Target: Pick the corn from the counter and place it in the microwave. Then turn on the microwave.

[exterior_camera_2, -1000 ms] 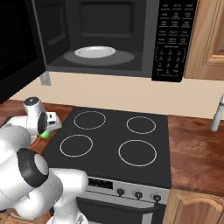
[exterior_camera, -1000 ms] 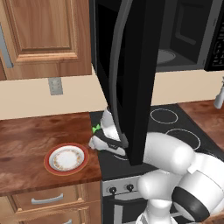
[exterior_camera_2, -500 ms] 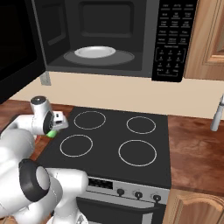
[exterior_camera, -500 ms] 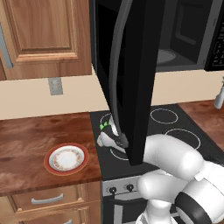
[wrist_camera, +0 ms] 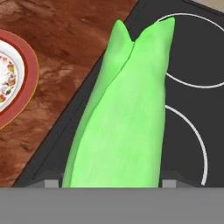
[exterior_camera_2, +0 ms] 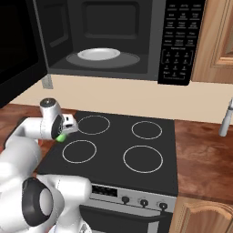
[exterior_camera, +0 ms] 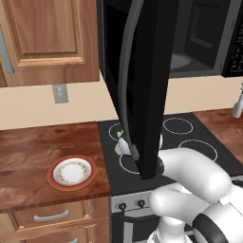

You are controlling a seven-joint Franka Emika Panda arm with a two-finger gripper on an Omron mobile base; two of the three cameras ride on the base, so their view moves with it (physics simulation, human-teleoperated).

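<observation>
The bright green corn [wrist_camera: 122,118] lies lengthwise between my gripper's [wrist_camera: 107,183] fingers, its leafy tip pointing away from the hand. My gripper [exterior_camera_2: 63,131] is shut on the corn [exterior_camera_2: 60,137] and holds it in the air above the left edge of the black stovetop [exterior_camera_2: 118,145]. From the left base, the corn's tip [exterior_camera: 119,134] peeks out beside the gripper [exterior_camera: 122,143], just behind the microwave's open door [exterior_camera: 142,85]. The microwave [exterior_camera_2: 177,41] hangs above the stove, with a glass turntable [exterior_camera_2: 98,54] in its cavity. The reddish-brown counter [exterior_camera: 28,147] lies to the left.
A white red-rimmed plate [exterior_camera: 71,172] sits on the counter near its front edge, left of the stove. The swung-out microwave door hangs over the stove's left burners. A wooden cabinet [exterior_camera: 47,38] is mounted above the counter, and a wall outlet [exterior_camera: 60,93] sits below it.
My gripper has carried the corn to the right, from the counter's edge to above the stove's left burners, closer to the microwave door.
</observation>
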